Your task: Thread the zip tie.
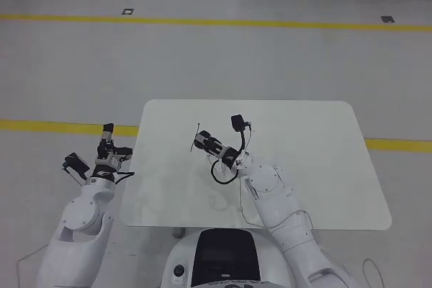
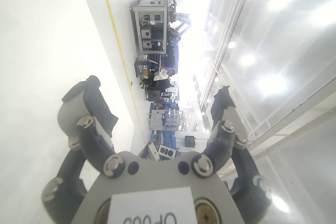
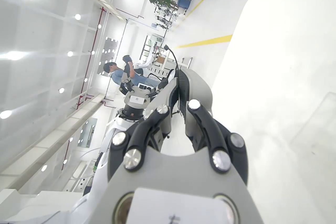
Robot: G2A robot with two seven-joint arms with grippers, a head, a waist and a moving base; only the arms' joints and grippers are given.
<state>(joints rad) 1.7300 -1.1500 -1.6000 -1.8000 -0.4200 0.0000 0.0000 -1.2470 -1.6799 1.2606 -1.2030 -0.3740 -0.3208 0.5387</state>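
**Q:** What did the overhead view show?

**A:** A white table [image 1: 309, 165] with rounded corners sat in the middle of the frame. Around it was a pale floor crossed by yellow lines [image 1: 201, 22].

**Q:** Where was the zip tie?

**A:** The zip tie [image 1: 197, 129], a thin black strip, stood just left of the frame's centre, over the tabletop. It ran nearly straight up and down the frame, tilted slightly.

**Q:** What held it?

**A:** The right gripper [image 1: 200, 139] held it, over the left part of the table. In that arm's wrist view, the two fingers were pressed together on the strip. The strip's free end curved away beyond the fingertips.

**Q:** And the other arm?

**A:** The left gripper [image 1: 114, 142] hung at the left of the frame, just past the table's left edge and well apart from the zip tie. Its fingers [image 2: 89, 94] were spread wide.

**Q:** Did the zip tie form a loop?

**A:** That could not be told. The strip was too thin to make out its head or its tail.
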